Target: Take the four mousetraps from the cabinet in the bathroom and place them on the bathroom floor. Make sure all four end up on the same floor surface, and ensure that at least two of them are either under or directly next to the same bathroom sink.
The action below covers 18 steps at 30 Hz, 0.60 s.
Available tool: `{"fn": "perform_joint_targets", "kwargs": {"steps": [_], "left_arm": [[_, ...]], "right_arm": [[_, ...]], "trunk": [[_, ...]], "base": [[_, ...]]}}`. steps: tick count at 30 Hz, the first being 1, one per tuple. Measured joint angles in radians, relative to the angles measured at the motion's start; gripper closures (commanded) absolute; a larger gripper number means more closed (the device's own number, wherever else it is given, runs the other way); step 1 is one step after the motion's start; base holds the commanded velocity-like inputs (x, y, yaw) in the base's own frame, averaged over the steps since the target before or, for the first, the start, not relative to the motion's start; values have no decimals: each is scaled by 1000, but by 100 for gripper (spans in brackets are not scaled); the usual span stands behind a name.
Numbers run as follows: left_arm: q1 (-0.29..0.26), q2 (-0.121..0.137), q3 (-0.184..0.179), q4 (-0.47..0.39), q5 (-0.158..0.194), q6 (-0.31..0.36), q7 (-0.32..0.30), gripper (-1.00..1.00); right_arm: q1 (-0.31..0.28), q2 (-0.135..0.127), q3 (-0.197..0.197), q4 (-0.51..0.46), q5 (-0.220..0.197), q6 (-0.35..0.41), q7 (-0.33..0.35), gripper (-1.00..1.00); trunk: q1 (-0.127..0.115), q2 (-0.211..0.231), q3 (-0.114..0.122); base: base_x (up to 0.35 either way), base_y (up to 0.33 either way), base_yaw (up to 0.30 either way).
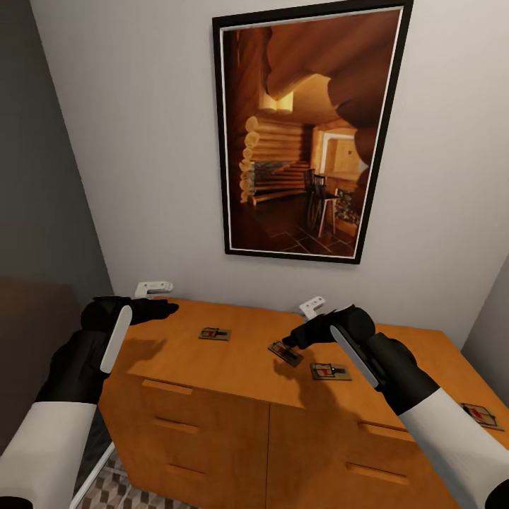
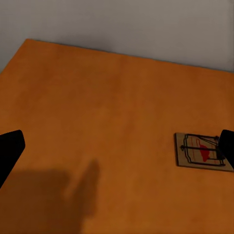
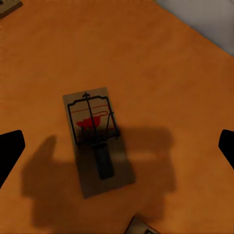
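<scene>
While four mousetraps lie on the cabinet [image 1: 233, 367], my right gripper [image 1: 291, 344] hovers spread wide, empty, over one mousetrap [image 3: 97, 139]; my left gripper [image 1: 166, 308], equally open, holds nothing.

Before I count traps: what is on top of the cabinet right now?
Four mousetraps lie on the cabinet. The right arm may cover more of the top.
</scene>
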Motion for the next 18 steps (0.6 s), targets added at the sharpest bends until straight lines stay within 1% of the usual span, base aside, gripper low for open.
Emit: {"fn": "perform_joint_targets", "kwargs": {"steps": [9,11,12,18], "left_arm": [[0,0,0,1,0,0,0,-100],[1,-11,-1,12,-1,-7,-4,-100],[1,-13,-1,18,0,-7,-4,-100],[2,-10,-2,46,2,-6,-4,-100]], "right_arm": [[0,-1,-5,-16,-3,0,0,-100],[-11,11,-16,-5,11,0,-10,-100],[-17,16,-22,1,9,0,-8,-100],[-51,47,-56,35,5,0,-6,-100]], "trunk": [[0,0,0],[0,0,0],[0,0,0],[0,0,0]], "base": [[0,0,0],[0,0,0],[0,0,0],[0,0,0]]}}
